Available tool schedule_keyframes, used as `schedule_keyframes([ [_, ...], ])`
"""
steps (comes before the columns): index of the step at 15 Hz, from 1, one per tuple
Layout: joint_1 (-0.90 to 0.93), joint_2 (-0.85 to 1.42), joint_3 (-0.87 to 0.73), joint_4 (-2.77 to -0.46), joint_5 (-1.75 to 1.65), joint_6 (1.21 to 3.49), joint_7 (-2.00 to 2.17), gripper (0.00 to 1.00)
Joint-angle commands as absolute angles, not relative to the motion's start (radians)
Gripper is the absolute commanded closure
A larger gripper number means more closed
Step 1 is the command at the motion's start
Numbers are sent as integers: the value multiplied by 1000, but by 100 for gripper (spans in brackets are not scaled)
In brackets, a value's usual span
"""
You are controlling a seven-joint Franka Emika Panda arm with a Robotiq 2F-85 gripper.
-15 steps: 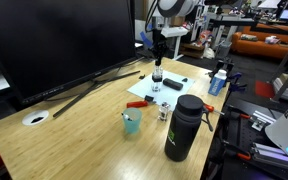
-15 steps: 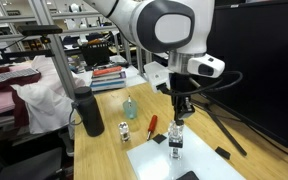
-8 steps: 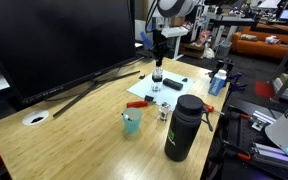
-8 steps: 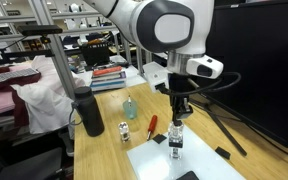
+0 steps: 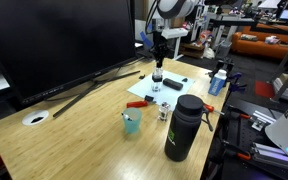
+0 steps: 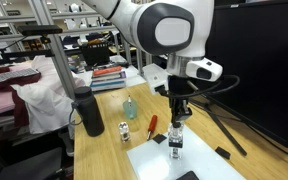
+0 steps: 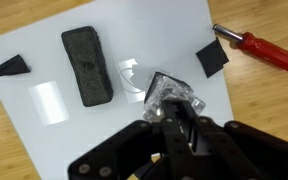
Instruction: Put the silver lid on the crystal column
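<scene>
I am working on a wooden table with a very big black screen standing on its far side. A white sheet lies flat on the table at the far end.

The gripper hangs straight down over the white sheet. In the wrist view, the gripper's fingers are squeezed tight on the silver lid, which looks shiny and a bit crinkled. The crystal column stands upright on the white sheet, right under the gripper. In an exterior view the crystal column is just below the fingertips, and I cannot tell if the lid touches it. In the wrist view I see the clear column from above, just beside the lid.

Also on the sheet in the wrist view are a dark flat block, a small black wedge to its left and a small black square to the right. A red screwdriver lies on the wood near the sheet's edge.

Nearer to me in an exterior view are a teal cup, a tall black bottle and a tiny glass jar between them. They are all well apart from the column.
</scene>
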State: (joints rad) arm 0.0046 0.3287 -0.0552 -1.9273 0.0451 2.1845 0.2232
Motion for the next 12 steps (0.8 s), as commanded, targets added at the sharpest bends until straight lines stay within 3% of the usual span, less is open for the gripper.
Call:
schedule_keyframes([
  [1, -1, 343, -52, -1911, 51, 2152, 224, 97],
  [4, -3, 348, -51, -1905, 57, 2149, 221, 93],
  [5, -8, 348, -45, -1903, 76, 2142, 212, 63],
  [6, -10, 347, -43, -1904, 84, 2140, 206, 62],
  [9, -12, 336, -41, -1908, 107, 2140, 199, 42],
  [10, 1, 333, -50, -1925, 78, 2172, 223, 60],
  [12, 0, 333, -50, -1925, 84, 2172, 222, 46],
])
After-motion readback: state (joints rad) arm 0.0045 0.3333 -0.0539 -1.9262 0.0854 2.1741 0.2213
